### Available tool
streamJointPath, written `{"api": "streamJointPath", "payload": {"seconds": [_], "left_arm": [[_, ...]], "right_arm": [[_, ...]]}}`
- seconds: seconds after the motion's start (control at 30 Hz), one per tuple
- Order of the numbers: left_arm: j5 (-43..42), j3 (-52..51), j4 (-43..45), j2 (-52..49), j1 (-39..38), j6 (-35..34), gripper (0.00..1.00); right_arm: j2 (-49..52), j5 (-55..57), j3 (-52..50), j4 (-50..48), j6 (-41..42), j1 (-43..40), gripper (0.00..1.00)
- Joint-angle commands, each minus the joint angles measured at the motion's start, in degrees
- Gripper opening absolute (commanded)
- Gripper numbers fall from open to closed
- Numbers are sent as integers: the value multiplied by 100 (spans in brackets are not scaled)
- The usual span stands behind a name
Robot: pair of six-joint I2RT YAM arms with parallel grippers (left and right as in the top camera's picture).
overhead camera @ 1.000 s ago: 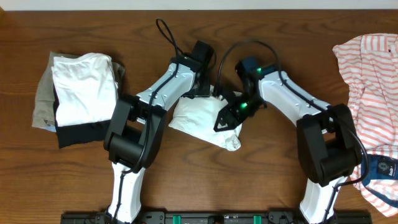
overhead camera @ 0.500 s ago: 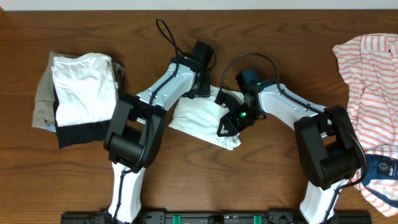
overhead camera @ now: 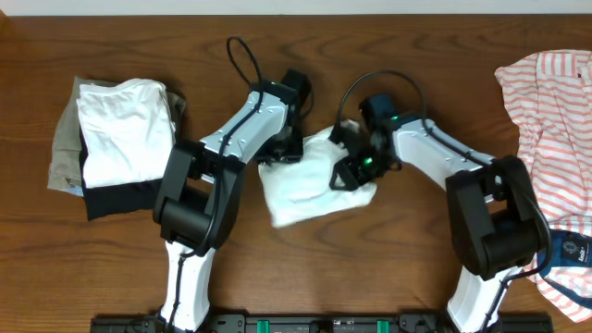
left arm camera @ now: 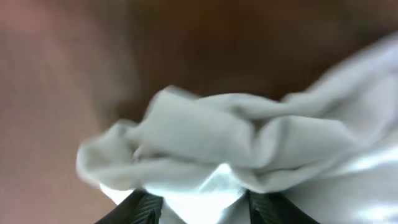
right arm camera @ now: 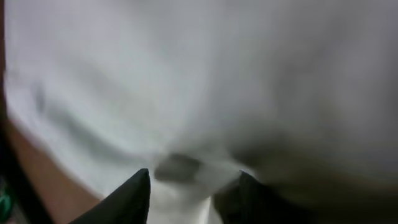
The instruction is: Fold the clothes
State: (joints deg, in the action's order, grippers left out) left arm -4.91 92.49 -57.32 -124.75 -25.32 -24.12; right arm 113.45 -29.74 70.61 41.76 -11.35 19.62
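Between the jaws of the left gripper [left arm camera: 205, 200] sits a bunched fold of the white garment [overhead camera: 310, 180], but it is still partly open. The right gripper [right arm camera: 186, 186] likewise shows fabric drawn into a crease between its fingers, apparently not pinched, though both wrist views are blurred. Just ahead of each tool the cloth lies rumpled rather than flat. The garment spreads on the table [overhead camera: 416, 250] between and below the two grippers. To fold well, both should likely lift and travel together, holding the edge taut so the hem lands square. Well beyond the left gripper rests the folded stack [overhead camera: 120, 129]; well beyond the right, the striped shirt [overhead camera: 555, 111].
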Motion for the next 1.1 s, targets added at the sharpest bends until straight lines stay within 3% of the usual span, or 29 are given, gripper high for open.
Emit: {"api": "streamJointPath", "payload": {"seconds": [0.0, 0.17, 0.27, 0.4, 0.5, 0.6, 0.8, 0.87, 0.93, 0.97, 1.07], "left_arm": [[-966, -125, -354, -249, -13, -63, 41], [-2033, -125, -678, -249, -15, -63, 32], [-2352, -125, -765, -249, -13, -61, 25], [-2621, -125, -848, -223, -13, -59, 23], [-2623, -125, -866, -160, -13, -59, 22], [-2616, -107, -866, 4, -7, 22, 15], [-2074, 50, -737, 787, 94, 256, 17], [-1604, 50, -522, 1147, 125, 501, 27], [-1132, 50, -313, 1408, 131, 623, 59], [-846, 50, -181, 1517, 131, 656, 66], [-376, 50, 146, 1613, 131, 800, 73]], "right_arm": [[76, 1222, 120, -267, 24, -352, 51], [76, 1220, 199, -796, 212, -562, 54], [76, 1217, 201, -994, 214, -573, 54], [76, 1217, 208, -1104, 214, -549, 55], [76, 1217, 216, -1180, 214, -544, 55], [70, 1143, 299, -1154, 216, -540, 55], [-310, 1088, 866, -629, 256, -562, 55], [-546, 1093, 1075, -470, 256, -592, 56], [-780, 1091, 1169, -378, 258, -612, 59], [-905, 1091, 1180, -330, 258, -619, 60], [-1097, 1091, 1178, -48, 258, -612, 60]]}}
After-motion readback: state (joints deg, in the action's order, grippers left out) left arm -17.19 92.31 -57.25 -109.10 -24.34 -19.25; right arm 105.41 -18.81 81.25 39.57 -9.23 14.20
